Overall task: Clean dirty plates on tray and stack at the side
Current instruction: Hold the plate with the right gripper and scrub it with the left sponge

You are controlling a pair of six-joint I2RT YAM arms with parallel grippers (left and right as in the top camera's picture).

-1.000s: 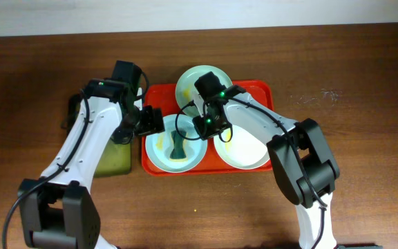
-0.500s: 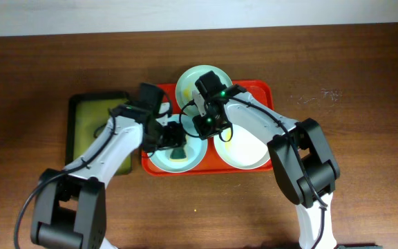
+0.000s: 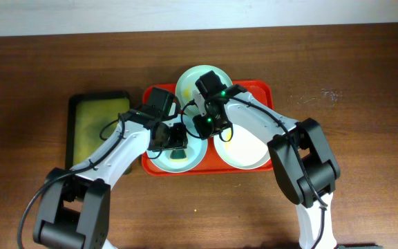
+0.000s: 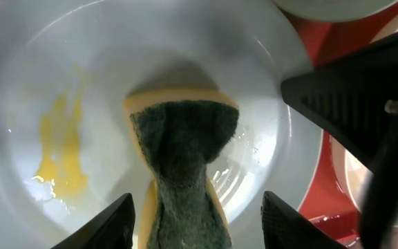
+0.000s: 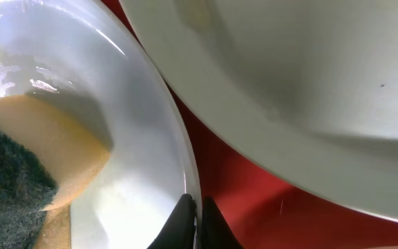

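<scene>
The pale blue plate lies at the front left of the red tray, with a yellow smear on it. A yellow sponge with a green scouring face rests in this plate. My left gripper is open, with its fingers on either side of the sponge. My right gripper is shut on the pale blue plate's rim. The mint green plate is at the tray's back. The white plate is at the right and also shows in the right wrist view.
A smaller black tray with a greenish inside sits on the brown table left of the red tray. Both arms cross over the middle of the red tray. Bare red tray floor shows between the blue and white plates.
My left arm has swung right from the black tray to over the pale blue plate, bringing its open fingers around the sponge. The right arm has not moved.
</scene>
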